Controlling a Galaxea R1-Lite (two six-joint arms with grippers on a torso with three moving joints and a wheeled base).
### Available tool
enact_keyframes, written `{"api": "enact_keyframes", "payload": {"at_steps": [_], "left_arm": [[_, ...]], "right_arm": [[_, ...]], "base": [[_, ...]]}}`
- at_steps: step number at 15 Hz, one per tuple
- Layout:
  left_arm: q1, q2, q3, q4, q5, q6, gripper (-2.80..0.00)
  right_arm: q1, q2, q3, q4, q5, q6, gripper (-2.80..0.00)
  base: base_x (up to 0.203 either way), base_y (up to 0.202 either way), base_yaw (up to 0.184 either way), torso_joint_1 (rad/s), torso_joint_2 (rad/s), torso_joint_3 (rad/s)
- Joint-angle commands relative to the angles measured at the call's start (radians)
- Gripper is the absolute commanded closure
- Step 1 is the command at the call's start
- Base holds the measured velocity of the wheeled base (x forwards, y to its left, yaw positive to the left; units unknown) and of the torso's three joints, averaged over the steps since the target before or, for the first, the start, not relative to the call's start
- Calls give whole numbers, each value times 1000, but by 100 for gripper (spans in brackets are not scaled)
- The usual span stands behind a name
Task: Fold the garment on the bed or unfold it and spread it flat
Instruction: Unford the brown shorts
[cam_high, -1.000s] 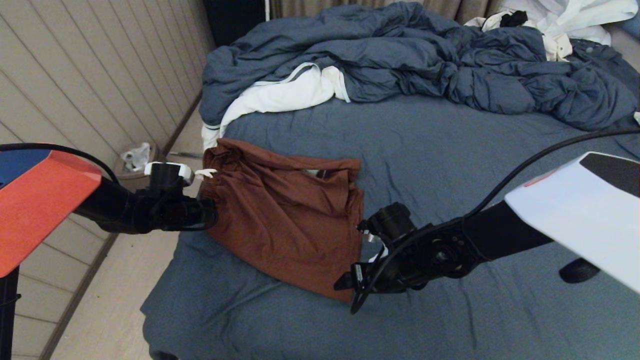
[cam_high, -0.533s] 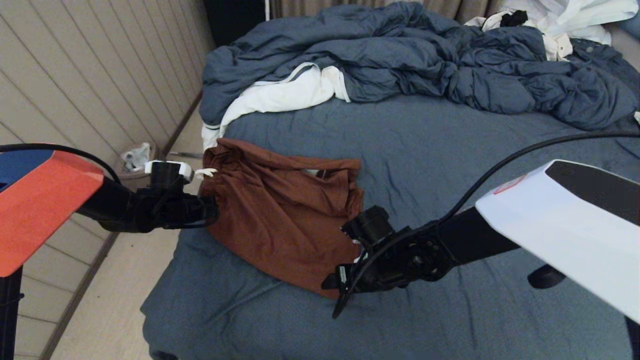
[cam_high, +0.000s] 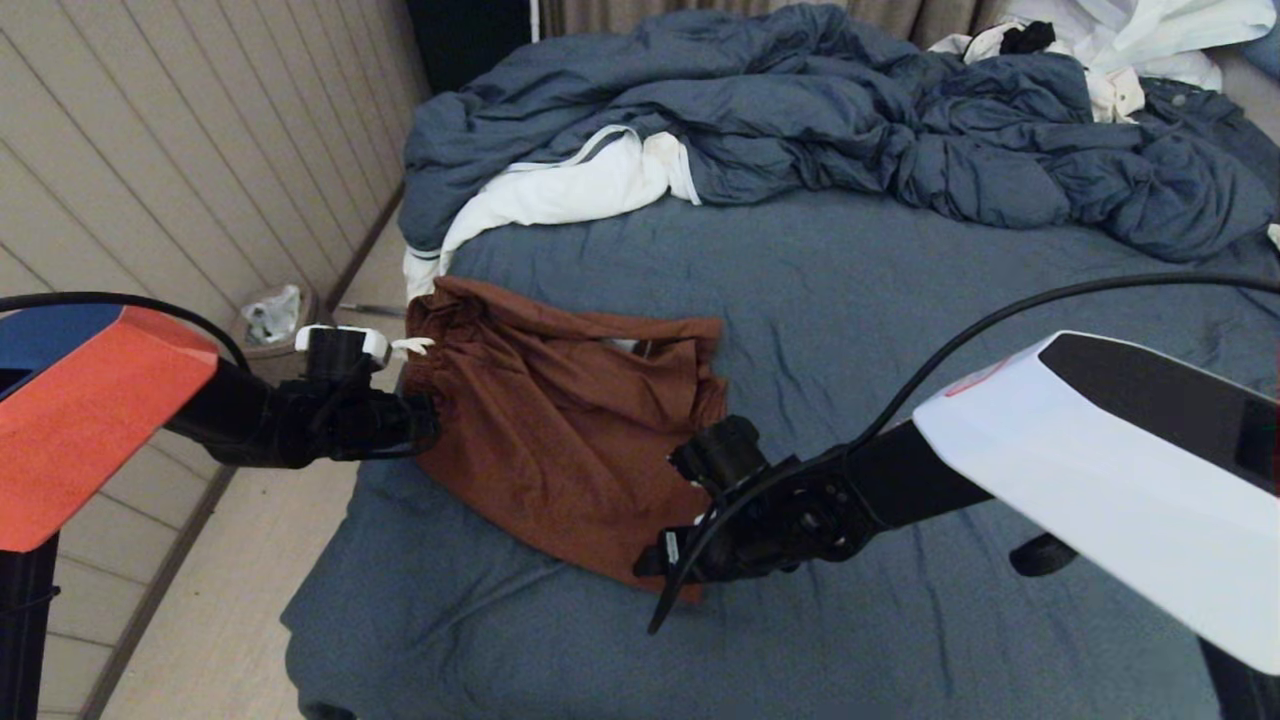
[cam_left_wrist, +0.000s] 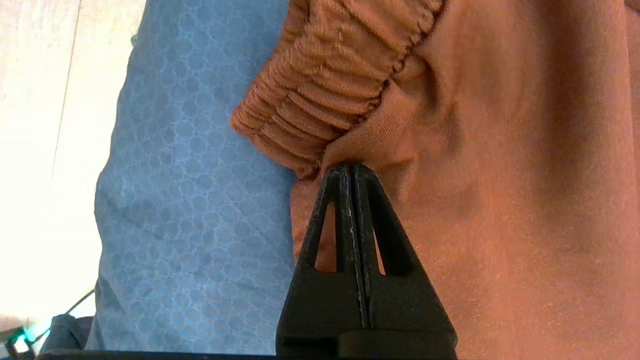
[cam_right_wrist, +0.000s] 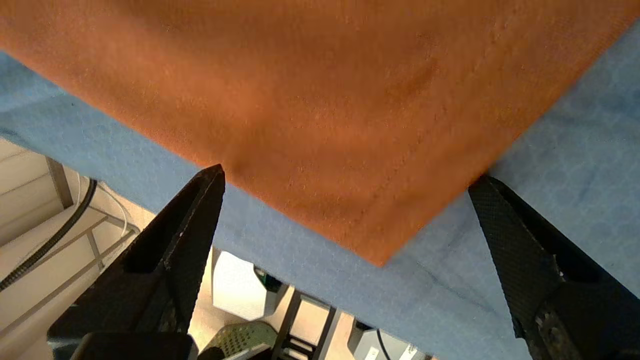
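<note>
Head view shows the rust-brown thin-fabric shorts (cam_high: 565, 430) lying rumpled near the left edge of the big bed with its wrinkled slate-blue sheet (cam_high: 900, 330). The left gripper (cam_left_wrist: 350, 172) is clamped tight on a pinch of cloth just beside the gathered elastic waistband (cam_left_wrist: 330, 75). Over on the other side, the right gripper (cam_right_wrist: 345, 180) hovers spread wide over the pointed hem corner (cam_right_wrist: 380, 252), one black finger (cam_right_wrist: 170, 250) on each side, nothing grasped yet.

Risk, I'd say: this smooth fabric lies flat on the sheet, so a closing pinch could scoop up bedsheet too, or slide off the corner. And the left's hold looks small; a hard pull might slip it free.
</note>
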Motion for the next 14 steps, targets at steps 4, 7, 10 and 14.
{"api": "enact_keyframes", "payload": {"at_steps": [4, 7, 10, 14], "left_arm": [[0, -22, 16, -2, 10, -3, 0], [1, -59, 19, 5, 17, -26, -280], [2, -64, 19, 5, 18, -26, -280], [3, -4, 10, -2, 18, -27, -280]], "right_arm": [[1, 23, -17, -2, -1, 2, -280], [-8, 26, -22, -2, -1, 2, -280], [-10, 26, -22, -2, -1, 0, -280], [-8, 29, -23, -3, 0, 0, -280]], "base": [[0, 0, 0, 0, 0, 0], [0, 0, 0, 0, 0, 0], [0, 0, 0, 0, 0, 0], [0, 0, 0, 0, 0, 0]]}}
